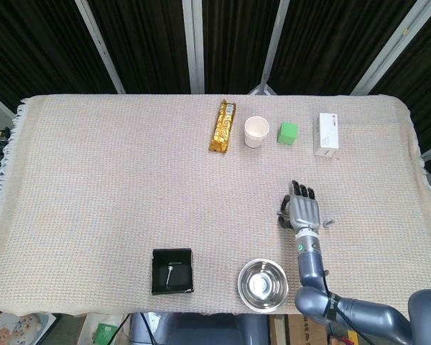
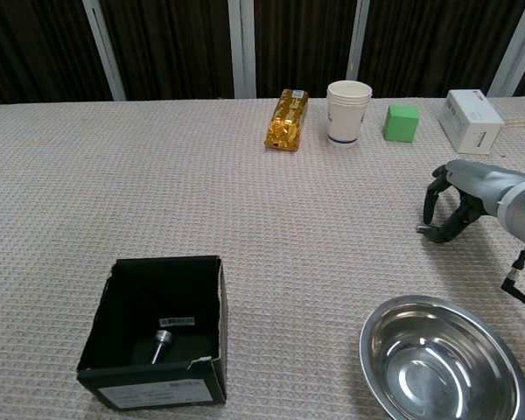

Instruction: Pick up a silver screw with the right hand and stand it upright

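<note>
Silver screw lies on its side inside the black box at the near left of the counter, its round head toward the far side and its shaft angled toward the near edge; from the head view it shows as a small pale streak on the box floor. It is well apart from the right robot hand, which sits far over on the right side of the counter with the steel bowl between and nearer the edge. That bowl stands at the near right, just beside the robot's forearm. The right robot hand holds nothing: its fingers are curled downward with the tips at or just above the cloth, slightly apart from one another, and the thumb reaches toward the surface beneath them; whether the tips actually touch the cloth I cannot tell. From the head view the same robot hand points away from the robot, back upward. The left robot hand shows in neither view. Farther back, in a row near the far edge, lie a gold wrapped bar, a white paper cup, a green cube and a white carton.
</note>
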Controlling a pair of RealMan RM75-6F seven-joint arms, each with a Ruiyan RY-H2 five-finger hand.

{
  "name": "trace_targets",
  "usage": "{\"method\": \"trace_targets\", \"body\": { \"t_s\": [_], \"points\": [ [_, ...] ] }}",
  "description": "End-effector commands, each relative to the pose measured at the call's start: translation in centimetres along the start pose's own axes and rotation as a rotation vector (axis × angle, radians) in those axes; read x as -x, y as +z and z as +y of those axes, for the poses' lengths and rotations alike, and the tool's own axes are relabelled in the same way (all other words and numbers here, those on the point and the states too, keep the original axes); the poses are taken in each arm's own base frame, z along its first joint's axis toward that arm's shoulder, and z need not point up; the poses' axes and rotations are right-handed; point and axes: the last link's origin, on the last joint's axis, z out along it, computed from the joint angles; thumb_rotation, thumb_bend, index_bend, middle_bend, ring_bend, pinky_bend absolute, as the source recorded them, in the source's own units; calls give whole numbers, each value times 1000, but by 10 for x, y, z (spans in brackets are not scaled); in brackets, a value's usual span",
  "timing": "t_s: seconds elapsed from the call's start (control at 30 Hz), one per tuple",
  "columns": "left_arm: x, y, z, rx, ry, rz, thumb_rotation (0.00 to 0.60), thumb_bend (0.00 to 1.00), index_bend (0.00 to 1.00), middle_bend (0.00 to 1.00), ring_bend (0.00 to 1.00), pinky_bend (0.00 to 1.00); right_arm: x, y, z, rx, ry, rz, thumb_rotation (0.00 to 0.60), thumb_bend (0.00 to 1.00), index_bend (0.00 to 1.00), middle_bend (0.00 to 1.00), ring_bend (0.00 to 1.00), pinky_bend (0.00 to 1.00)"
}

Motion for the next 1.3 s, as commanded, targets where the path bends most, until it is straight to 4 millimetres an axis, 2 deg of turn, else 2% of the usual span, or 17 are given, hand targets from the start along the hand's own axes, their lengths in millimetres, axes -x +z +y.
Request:
{"method": "trace_targets", "body": {
  "t_s": [0.03,0.73,1.3],
  "points": [
    [0,0,0,-1,0,1,600,40,55,67,22,130,1,0,0,1,1,-2,600,341,553,0,0,0],
    [0,0,-1,-3,1,1,600,39,64,67,22,130,4,4,-1,13,3,-12,600,348,573,0,0,0],
    [0,0,0,-3,3,2,600,40,68,67,22,130,-3,3,-2,-2,33,-19,600,350,590,0,0,0]
  ]
}}
